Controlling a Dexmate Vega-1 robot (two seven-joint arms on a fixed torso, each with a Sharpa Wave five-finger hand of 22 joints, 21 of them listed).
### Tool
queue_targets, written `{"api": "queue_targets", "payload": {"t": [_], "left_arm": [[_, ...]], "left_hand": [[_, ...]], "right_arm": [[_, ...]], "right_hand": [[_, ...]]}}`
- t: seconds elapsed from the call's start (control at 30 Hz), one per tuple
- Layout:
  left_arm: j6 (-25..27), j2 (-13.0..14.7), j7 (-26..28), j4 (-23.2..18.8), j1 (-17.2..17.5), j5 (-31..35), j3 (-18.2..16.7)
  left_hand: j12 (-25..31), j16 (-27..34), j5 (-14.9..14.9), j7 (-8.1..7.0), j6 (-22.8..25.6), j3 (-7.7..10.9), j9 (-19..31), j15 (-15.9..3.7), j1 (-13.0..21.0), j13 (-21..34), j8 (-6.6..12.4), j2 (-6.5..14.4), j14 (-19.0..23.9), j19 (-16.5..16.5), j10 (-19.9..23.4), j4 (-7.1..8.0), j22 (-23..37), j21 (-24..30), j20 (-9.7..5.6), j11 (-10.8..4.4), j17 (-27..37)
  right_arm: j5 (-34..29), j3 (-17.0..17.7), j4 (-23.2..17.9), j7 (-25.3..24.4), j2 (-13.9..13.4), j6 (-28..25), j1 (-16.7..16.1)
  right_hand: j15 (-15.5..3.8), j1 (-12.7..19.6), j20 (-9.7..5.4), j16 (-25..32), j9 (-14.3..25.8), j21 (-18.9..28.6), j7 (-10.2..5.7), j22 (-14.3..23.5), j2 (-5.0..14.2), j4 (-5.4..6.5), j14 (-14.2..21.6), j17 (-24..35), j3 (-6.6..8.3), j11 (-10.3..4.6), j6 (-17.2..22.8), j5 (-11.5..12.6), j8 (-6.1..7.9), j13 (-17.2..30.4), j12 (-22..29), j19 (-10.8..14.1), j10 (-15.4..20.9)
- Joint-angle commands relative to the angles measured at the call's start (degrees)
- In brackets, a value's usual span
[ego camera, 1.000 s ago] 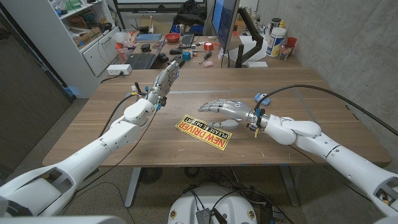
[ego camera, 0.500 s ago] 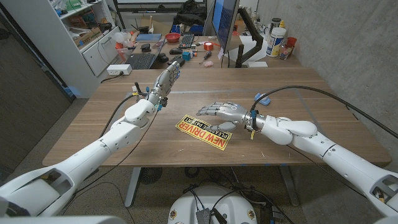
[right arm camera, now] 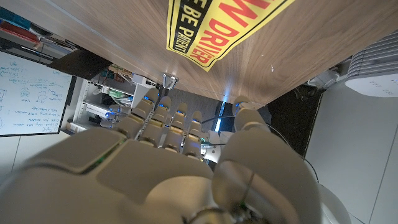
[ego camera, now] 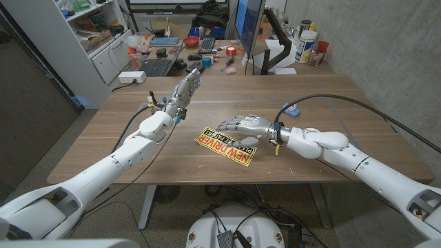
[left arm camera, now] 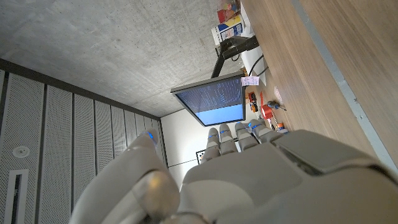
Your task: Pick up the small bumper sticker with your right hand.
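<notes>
A yellow bumper sticker [ego camera: 226,146] with red "NEW DRIVER" lettering lies flat on the wooden table [ego camera: 124,131], near its front edge. My right hand [ego camera: 242,126] hovers over the sticker's far right part, fingers spread and reaching toward the left, holding nothing. In the right wrist view the sticker [right arm camera: 217,28] shows beyond my right hand's fingers [right arm camera: 168,121]. My left hand [ego camera: 183,91] is raised over the table's far left part, fingers straight and together, with nothing in it; its back [left arm camera: 249,174] shows in the left wrist view.
Behind the table stands a cluttered desk with a monitor [ego camera: 248,27], keyboards and small items. A white shelf unit [ego camera: 103,41] stands at the back left. A black cable [ego camera: 358,103] runs across the table's right part. A strip of tape [ego camera: 207,101] crosses the tabletop.
My right hand has slid to the left, coming further over the sticker's right end. The left hand and the sticker have not moved.
</notes>
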Motion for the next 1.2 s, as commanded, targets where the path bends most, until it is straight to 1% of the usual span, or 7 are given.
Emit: {"api": "queue_targets", "payload": {"t": [0.03,0.2,0.43,0.6,0.87,1.0,1.2], "left_arm": [[-0.45,0.2,0.29,0.03,0.08,-0.35,0.51],[-0.93,0.2,0.16,0.35,0.2,-0.69,0.51],[-1.34,0.12,0.07,0.69,0.06,-0.91,0.54],[-1.43,-0.04,0.15,0.76,-0.08,-1.06,0.55],[-1.94,-0.46,-0.24,1.38,-0.45,-1.19,0.56],[-2.11,-0.62,-0.5,1.72,-0.67,-1.31,0.45],[-2.36,-0.6,-0.65,1.88,-0.79,-1.34,0.18]], "left_hand": [[0.2,0.03,0.08,0.13,0.41,-0.19,0.19,0.14,0.08,-0.05,-0.11,0.59,-0.3,0.23,0.19,0.18,0.24,-0.06,-1.09,-0.12,0.0],[0.18,0.03,0.07,0.18,0.46,-0.23,0.19,0.17,0.08,-0.05,-0.1,0.61,-0.3,0.23,0.14,0.17,0.24,-0.14,-1.09,-0.22,0.0],[0.17,0.03,0.07,0.19,0.5,-0.29,0.2,0.14,0.09,-0.05,-0.09,0.64,-0.31,0.16,0.11,0.16,0.25,-0.28,-0.99,-0.18,0.0],[0.17,0.03,0.06,0.17,0.5,-0.33,0.2,0.07,0.1,-0.05,-0.1,0.68,-0.31,0.17,0.12,0.15,0.25,-0.36,-1.01,-0.14,0.0],[0.2,0.02,0.05,0.15,0.51,-0.39,0.2,0.12,0.12,-0.05,-0.11,0.72,-0.34,0.19,0.19,0.13,0.26,-0.48,-1.01,-0.16,0.0],[0.19,0.02,0.05,0.06,0.5,-0.43,0.2,0.12,0.13,-0.05,-0.12,0.75,-0.34,0.19,0.16,0.11,0.26,-0.57,-1.0,-0.35,0.0],[0.2,0.02,0.05,0.02,0.59,-0.49,0.2,0.07,0.14,-0.05,-0.09,0.78,-0.34,0.19,0.19,0.1,0.26,-0.65,-0.91,-0.2,0.0]], "right_arm": [[-1.34,-1.44,0.23,3.35,0.2,-0.14,2.02],[-2.01,-2.13,0.84,4.55,0.63,-0.55,2.85],[-2.65,-3.11,2.33,5.32,1.55,-1.05,4.12],[-3.12,-4.05,3.61,5.99,2.17,-1.12,5.29],[-3.69,-5.15,4.22,7.61,2.62,-1.61,6.52],[-3.53,-5.62,4.76,8.63,2.99,-1.78,7.18],[-3.43,-6.25,5.35,9.87,3.33,-2.04,7.85]], "right_hand": [[0.18,-0.1,0.56,0.12,-0.04,-0.43,0.24,0.35,-0.85,0.13,-0.13,0.16,-0.15,0.39,-1.18,0.33,-0.45,0.31,-0.11,0.16,-0.67],[0.54,0.02,1.0,-0.11,-0.04,-0.93,0.43,0.36,-1.4,0.13,-0.9,0.18,-0.25,0.86,-2.63,0.55,-0.78,0.34,-0.45,0.05,-2.0],[0.63,0.12,1.17,-0.15,-0.04,-1.26,0.44,0.37,-1.69,0.16,-1.24,0.21,-0.27,1.13,-3.3,0.76,-0.8,0.36,-0.72,0.07,-3.16],[0.64,0.17,1.21,-0.11,-0.05,-1.4,0.52,0.37,-1.82,0.17,-1.26,0.22,-0.29,1.14,-3.64,0.85,-0.82,0.36,-0.73,0.11,-3.42],[0.7,0.27,1.34,-0.07,-0.05,-1.69,0.5,0.39,-2.01,0.23,-1.37,0.24,-0.27,1.95,-4.19,1.05,-0.81,0.37,-0.88,0.19,-4.38],[0.82,0.33,1.41,-0.07,-0.05,-1.81,0.58,0.4,-2.06,0.25,-1.44,0.24,-0.25,2.06,-4.41,1.12,-0.8,0.37,-0.91,0.23,-4.72],[0.88,0.39,1.55,-0.04,-0.05,-1.93,0.6,0.41,-2.11,0.28,-1.45,0.25,-0.24,2.05,-4.56,1.19,-0.75,0.37,-0.84,0.28,-4.83]]}}
